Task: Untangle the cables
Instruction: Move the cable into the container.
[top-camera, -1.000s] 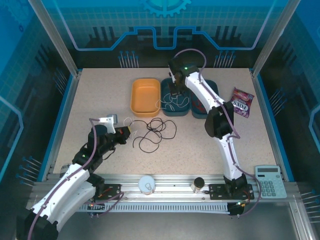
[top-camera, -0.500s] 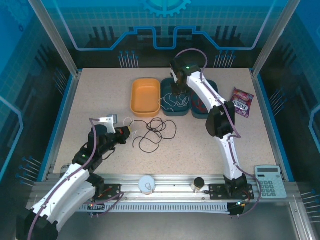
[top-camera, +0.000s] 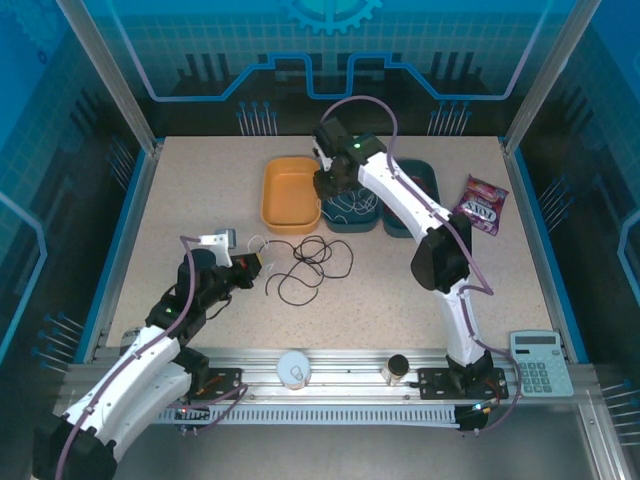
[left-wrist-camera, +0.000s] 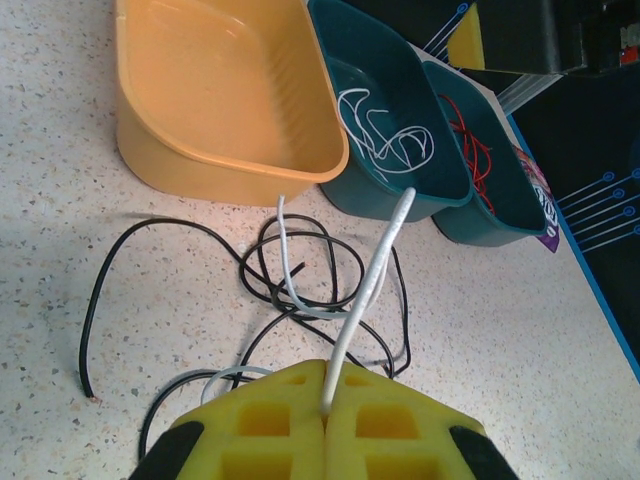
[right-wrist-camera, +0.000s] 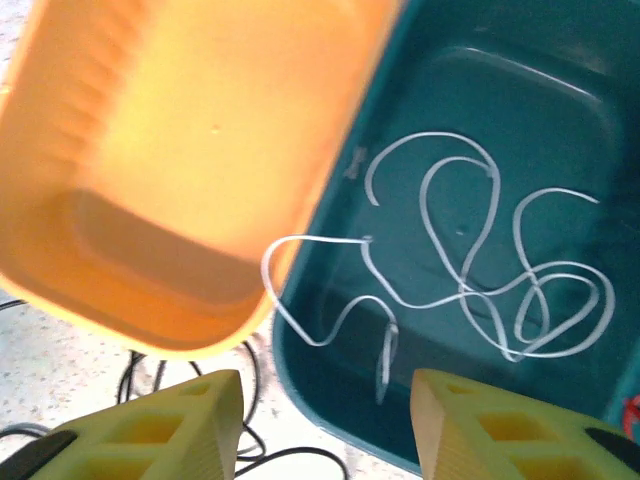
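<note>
Firmly in left claw (left-wrist-camera: 325, 402): white cable (left-wrist-camera: 366, 288)

White cable (right-wrist-camera: 462, 288) loosely coiled just right of orange tray (left-wrist-camera: 220, 90). Red cable (left-wrist-camera: 470, 140) further right. Black cable (left-wrist-camera: 243, 270) looped in front, white strand (left-wrist-camera: 368, 295) held up beside it.

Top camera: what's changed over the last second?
The right gripper swung left, from above the teal bin toward the orange bin, jaws open. The left gripper stayed shut on the white cable; the black cable kept its place on the table.
</note>
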